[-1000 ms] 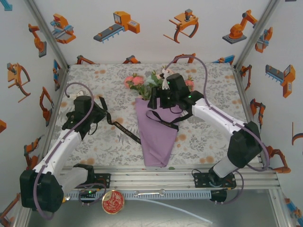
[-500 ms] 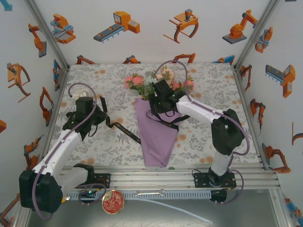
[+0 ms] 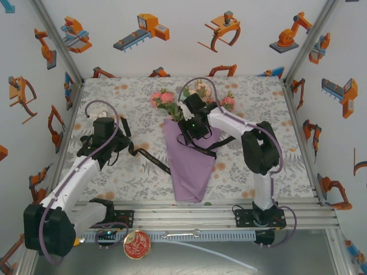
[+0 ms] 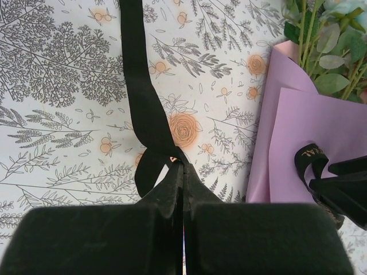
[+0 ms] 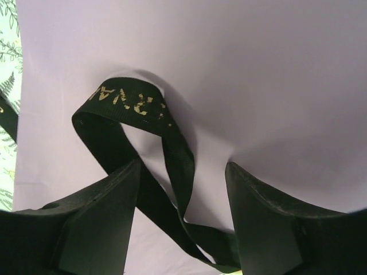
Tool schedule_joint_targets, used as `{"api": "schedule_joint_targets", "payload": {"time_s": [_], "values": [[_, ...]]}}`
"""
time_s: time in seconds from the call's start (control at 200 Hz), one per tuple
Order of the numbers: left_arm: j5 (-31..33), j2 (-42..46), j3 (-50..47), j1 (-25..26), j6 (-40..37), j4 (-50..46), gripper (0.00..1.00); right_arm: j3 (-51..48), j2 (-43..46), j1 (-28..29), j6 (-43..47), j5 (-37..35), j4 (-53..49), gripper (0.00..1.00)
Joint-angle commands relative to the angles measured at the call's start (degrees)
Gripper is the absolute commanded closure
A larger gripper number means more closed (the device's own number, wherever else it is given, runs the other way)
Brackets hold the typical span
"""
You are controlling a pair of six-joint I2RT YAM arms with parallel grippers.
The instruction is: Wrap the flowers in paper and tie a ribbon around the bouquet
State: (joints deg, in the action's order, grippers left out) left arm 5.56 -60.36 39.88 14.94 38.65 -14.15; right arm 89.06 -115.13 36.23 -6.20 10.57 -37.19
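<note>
Floral-print table under lilac bouquet and trailing black ribbon.

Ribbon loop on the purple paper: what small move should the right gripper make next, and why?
Probably close on the loop. The right gripper is open, its fingers either side of the raised ribbon loop on the paper, while the left gripper is shut on another stretch of it.
</note>
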Motion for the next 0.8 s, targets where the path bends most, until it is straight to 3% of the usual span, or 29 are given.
{"api": "schedule_joint_targets", "payload": {"time_s": [0.0, 0.095, 0.23, 0.411, 0.616, 0.731, 0.761, 0.796], "values": [[0.3, -0.8, 1.9, 0.2, -1.3, 0.1, 1.00, 0.9, -0.8, 0.2, -0.4, 1.3, -3.0, 0.46], [0.5, -1.0, 2.0, 0.2, -1.2, 0.3, 1.00, 0.5, -0.2, 0.2, -0.1, -2.2, -3.5, 0.56], [0.7, -1.1, 2.1, 0.2, -1.2, 0.5, 1.00, 1.5, 2.6, 0.2, 1.6, -7.0, -3.4, 0.85], [1.0, -0.2, 2.2, 0.2, -2.0, -0.6, 1.00, 6.9, 6.9, 0.6, 8.0, -12.6, -1.6, 1.00], [1.5, 1.6, 1.6, 0.3, -2.0, -1.4, 1.00, 16.1, 2.5, 7.4, 14.4, -3.0, 8.4, 1.00], [1.8, 2.6, 0.9, 0.4, -1.6, -1.1, 1.00, 21.9, -2.9, 11.1, 8.5, 9.6, 15.4, 1.00], [2.0, 2.9, 0.7, 0.3, -1.6, -1.2, 1.00, 23.1, -4.2, 11.6, 6.1, 13.3, 16.7, 0.93], [2.2, 3.3, 0.7, 0.3, -1.7, -1.3, 1.00, 24.1, -5.1, 12.0, 3.8, 16.5, 18.0, 0.74]]}}
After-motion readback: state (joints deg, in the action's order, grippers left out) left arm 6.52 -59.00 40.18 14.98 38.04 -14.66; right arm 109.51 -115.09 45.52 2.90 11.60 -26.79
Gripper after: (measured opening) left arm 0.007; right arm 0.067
